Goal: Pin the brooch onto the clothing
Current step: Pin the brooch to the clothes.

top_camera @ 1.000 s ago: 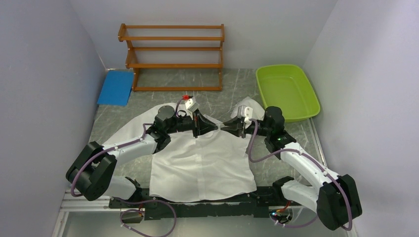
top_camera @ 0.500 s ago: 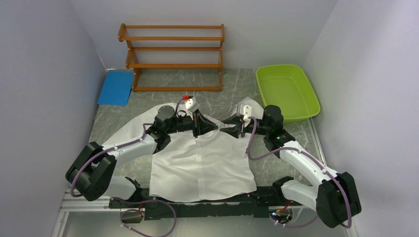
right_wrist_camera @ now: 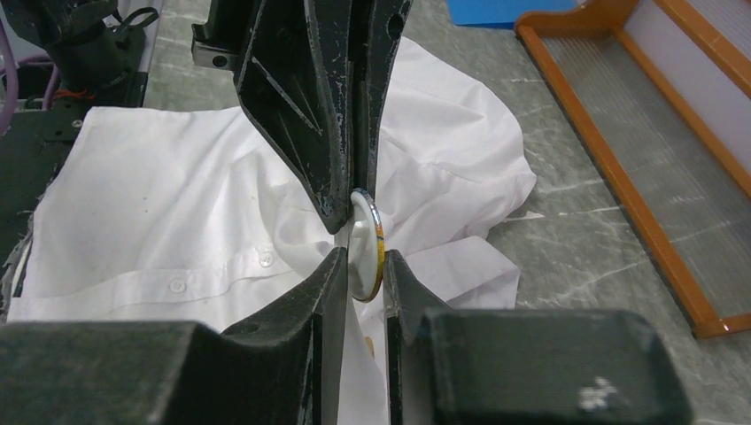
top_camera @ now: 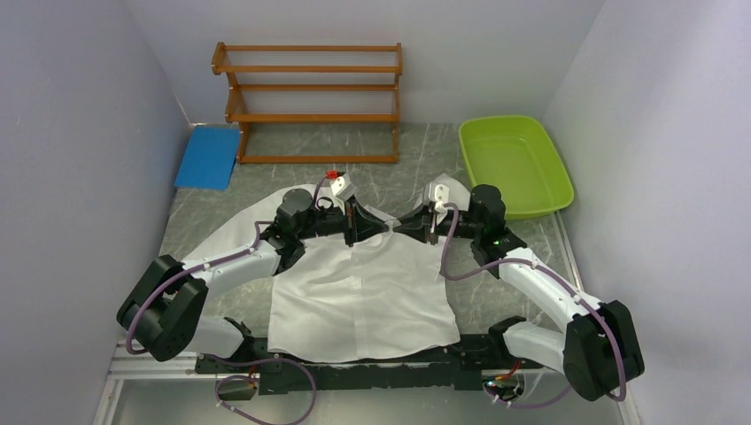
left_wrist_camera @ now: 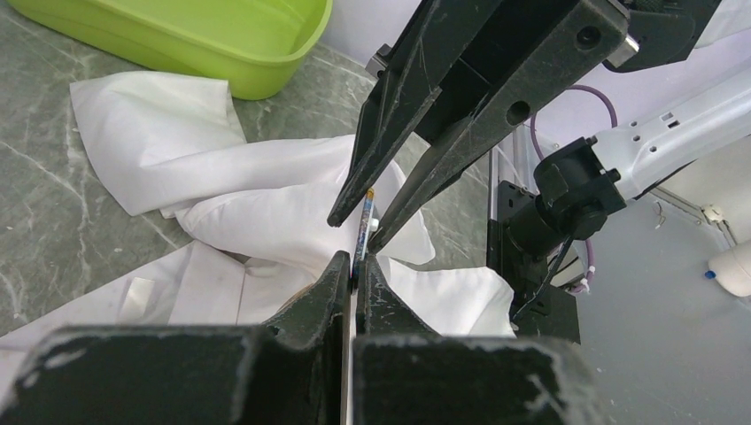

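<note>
Far left: blue pad (top_camera: 207,157) flat on the grey marbled table (top_camera: 425,150), just beside a wooden rack (top_camera: 307,102) at the far wall.

Centre: white shirt (top_camera: 363,292) spread button-side up, hem near, collar far, fabric rumpled at the far end.

Left gripper (left_wrist_camera: 354,261) reaches in from the left over the collar end, jaws pressed together on the edge of the brooch (right_wrist_camera: 365,248), a round badge seen edge-on and held upright above the fabric.

Right gripper (right_wrist_camera: 363,255) meets it from the right, one finger on each side of the brooch with the jaws narrowly apart. Cannot tell whether they pinch it.

Far right: green tray (top_camera: 514,164).
</note>
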Controlling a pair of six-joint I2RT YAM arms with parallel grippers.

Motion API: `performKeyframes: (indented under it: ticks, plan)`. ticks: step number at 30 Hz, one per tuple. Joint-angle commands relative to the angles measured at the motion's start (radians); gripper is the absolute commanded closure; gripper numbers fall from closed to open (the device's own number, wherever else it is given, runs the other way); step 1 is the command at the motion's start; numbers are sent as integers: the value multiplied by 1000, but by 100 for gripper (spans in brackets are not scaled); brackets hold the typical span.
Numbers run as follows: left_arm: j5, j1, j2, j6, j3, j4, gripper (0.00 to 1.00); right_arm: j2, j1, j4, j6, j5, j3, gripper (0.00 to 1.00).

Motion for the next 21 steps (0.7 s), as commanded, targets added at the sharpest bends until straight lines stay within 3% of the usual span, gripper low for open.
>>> performKeyframes:
  ticks: [1,8,21]
  plan:
    - [16,-9,-47,-7,23,41,97,15,4,40,0,-17,40,76]
    - [22,-9,-38,-15,30,54,97,14,7,48,6,-24,41,71]
    - [37,-10,-38,14,72,-8,97,55,9,-21,8,0,97,83]
